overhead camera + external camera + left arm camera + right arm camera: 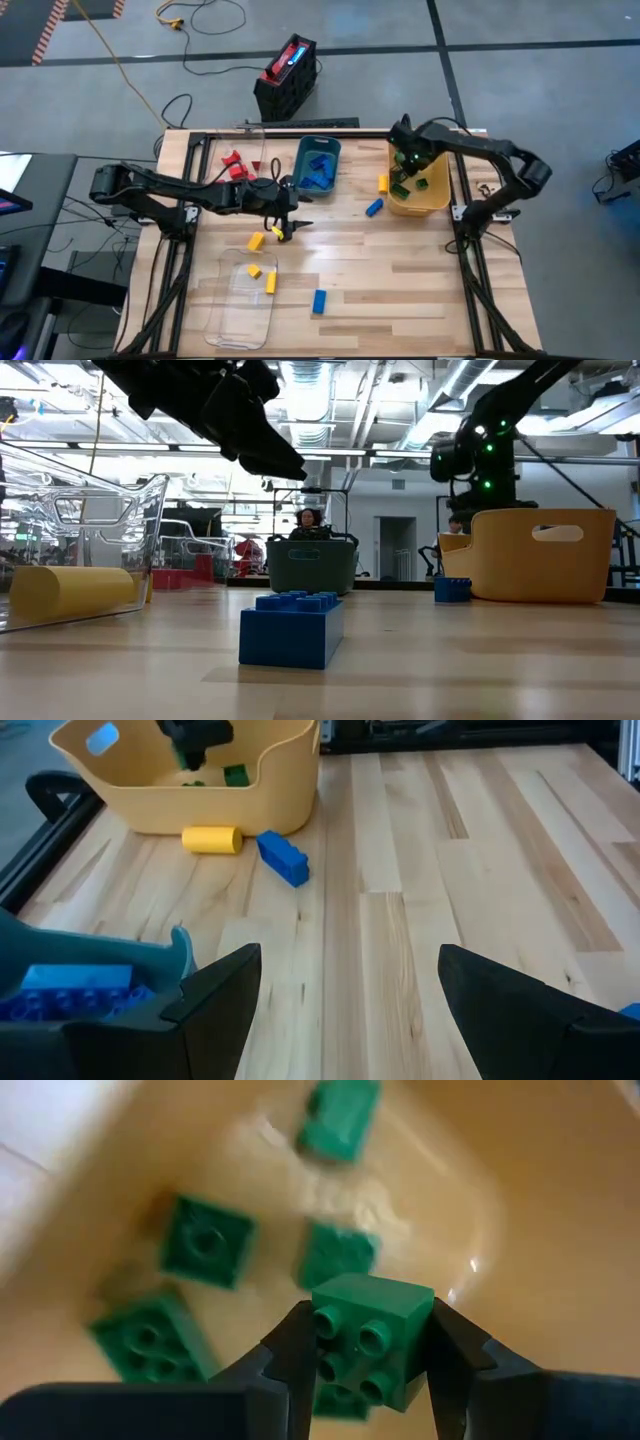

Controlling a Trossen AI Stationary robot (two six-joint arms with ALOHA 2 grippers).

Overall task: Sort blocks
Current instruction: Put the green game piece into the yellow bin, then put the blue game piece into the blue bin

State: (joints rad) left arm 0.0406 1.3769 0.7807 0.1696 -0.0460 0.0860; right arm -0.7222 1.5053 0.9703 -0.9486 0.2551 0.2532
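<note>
My right gripper (405,168) hangs over the yellow bin (432,196) at the table's far right, shut on a green block (372,1342). Several green blocks (208,1240) lie on the bin's floor below it. My left gripper (350,1010) hovers open above the table's middle, beside the teal bin (304,152), which holds blue blocks (320,172); nothing is between its fingers. A yellow block (383,183) and a blue block (374,207) lie on the table against the yellow bin's near left side. My right gripper pinches the green block by two opposite side walls (424,1338) between its two fingers. The fingers come from above, pointing steeply down into the bin. The block is lifted clear of the bin's floor, its studded face turned toward the wrist camera.
Loose yellow blocks (256,241) and a blue block (319,301) lie near the table's front left, some in a clear tray (228,318). Red blocks (233,166) sit at the far left. The right half of the near table is bare wood (420,290).
</note>
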